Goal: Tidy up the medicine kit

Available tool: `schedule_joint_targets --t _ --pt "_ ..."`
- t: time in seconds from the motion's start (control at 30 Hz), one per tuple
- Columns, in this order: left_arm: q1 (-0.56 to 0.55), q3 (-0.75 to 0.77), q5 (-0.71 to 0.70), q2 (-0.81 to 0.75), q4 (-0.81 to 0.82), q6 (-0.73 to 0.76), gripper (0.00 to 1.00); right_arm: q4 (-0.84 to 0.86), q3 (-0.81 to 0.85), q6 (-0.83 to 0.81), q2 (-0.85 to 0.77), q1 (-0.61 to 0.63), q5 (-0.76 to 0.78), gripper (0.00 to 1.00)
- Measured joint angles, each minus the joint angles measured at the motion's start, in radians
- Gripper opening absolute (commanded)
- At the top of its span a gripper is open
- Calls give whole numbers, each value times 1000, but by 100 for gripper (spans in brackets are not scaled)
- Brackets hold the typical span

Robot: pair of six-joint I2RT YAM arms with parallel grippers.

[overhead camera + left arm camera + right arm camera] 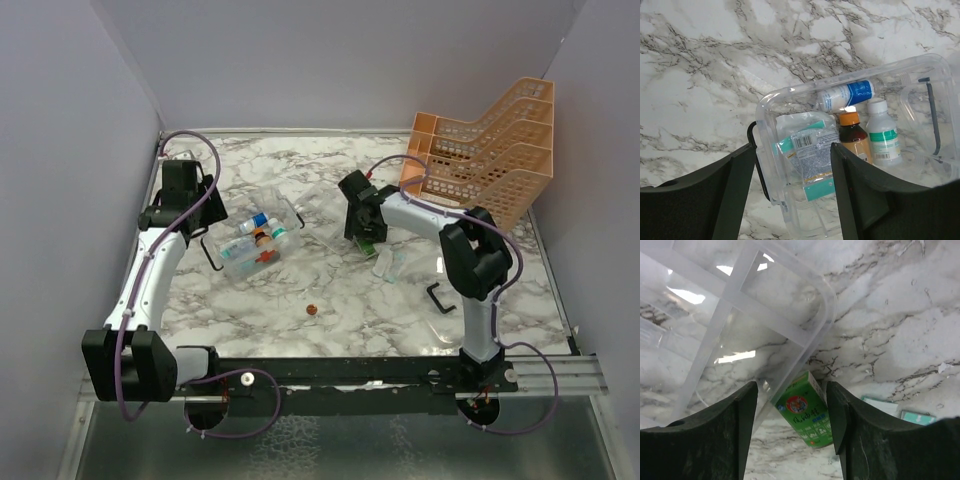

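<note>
Marble table [350, 300], open medicine kit [255, 245] below spread left claw [792, 150].

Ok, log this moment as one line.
left gripper: open over medicine kit | right gripper: open over green box | lid: off

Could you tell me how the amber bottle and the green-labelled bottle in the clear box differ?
The amber bottle is brown with an orange cap; the green-labelled bottle is white, cap included. The amber bottle lies next to the sachets; the green-labelled bottle lies beyond it. Both lie parallel inside the clear box.
</note>
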Motion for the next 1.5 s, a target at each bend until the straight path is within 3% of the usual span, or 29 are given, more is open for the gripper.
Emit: schedule_joint_targets --t 0.27,0.57,1.03,1.2,1.37,1.5 --pt "0 32 55 -19 -22 10 65 55 -109 -98 -137 0 -68 61" --pt "1 32 96 -48 -30 29 65 154 -260 -277 -283 -2 -80 57" --pt "3 24 132 -67 -34 25 65 207 -284 -500 -221 -8 -183 57" --pt "3 21 137 -67 -34 24 65 220 -276 -513 -169 -13 -180 53" --pt "3 13 142 -67 -34 24 65 235 -277 -517 -166 -18 -179 38" --pt "3 13 144 -67 -34 24 65 257 -286 -513 -166 -32 -186 36"
